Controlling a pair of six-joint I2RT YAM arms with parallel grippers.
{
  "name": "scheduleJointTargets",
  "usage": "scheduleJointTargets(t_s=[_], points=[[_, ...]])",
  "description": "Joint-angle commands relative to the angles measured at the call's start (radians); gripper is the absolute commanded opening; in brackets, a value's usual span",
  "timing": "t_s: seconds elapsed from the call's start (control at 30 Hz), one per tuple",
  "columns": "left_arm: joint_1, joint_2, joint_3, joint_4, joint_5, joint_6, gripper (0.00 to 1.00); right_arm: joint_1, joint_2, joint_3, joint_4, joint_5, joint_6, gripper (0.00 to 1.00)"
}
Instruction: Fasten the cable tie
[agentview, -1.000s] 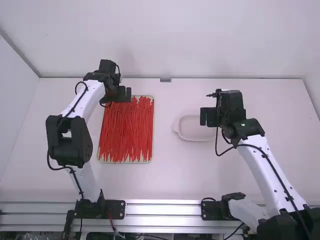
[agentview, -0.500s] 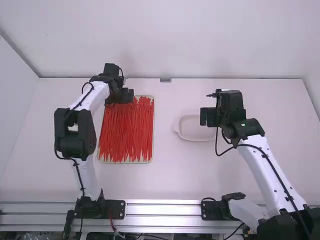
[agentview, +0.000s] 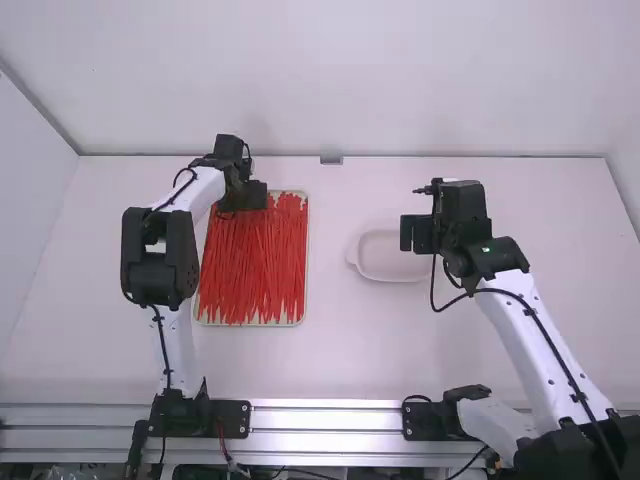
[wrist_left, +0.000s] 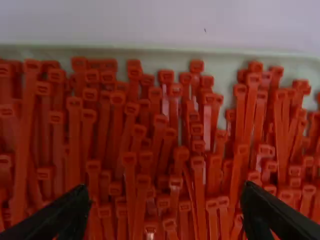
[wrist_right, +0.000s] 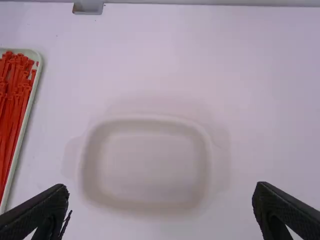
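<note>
High view, starting at my left: my left end effector (agentview: 246, 194) hangs over the far end of the red cable ties (agentview: 255, 262). The ties lie in a thick pile, running lengthwise away from my bases, on a pale green tray (agentview: 304, 250). The tray sits on the white tabletop (agentview: 450, 330), left of the middle. In the left wrist view this end effector's two black fingers (wrist_left: 60, 215) are spread wide and pinch nothing. Below them the square heads of the ties are packed side by side up to the tray's far rim. I cannot tell whether the fingertips touch the pile. Right of the tray and apart from it stands a shallow white dish (agentview: 353, 256) with small handles. My right end effector (agentview: 418, 233) hovers above the dish's right end. In the right wrist view its fingers (wrist_right: 40, 207) are likewise spread wide and grip nothing, with the dish beneath the gap.
</note>
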Motion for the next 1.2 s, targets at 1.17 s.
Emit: scheduleJointTargets(t_s=[1.17], points=[[-0.006,0.002,-0.108,0.119,-0.085,-0.053,0.39,0.005,0.008,0.015,-0.003,0.002,0.0,0.98]])
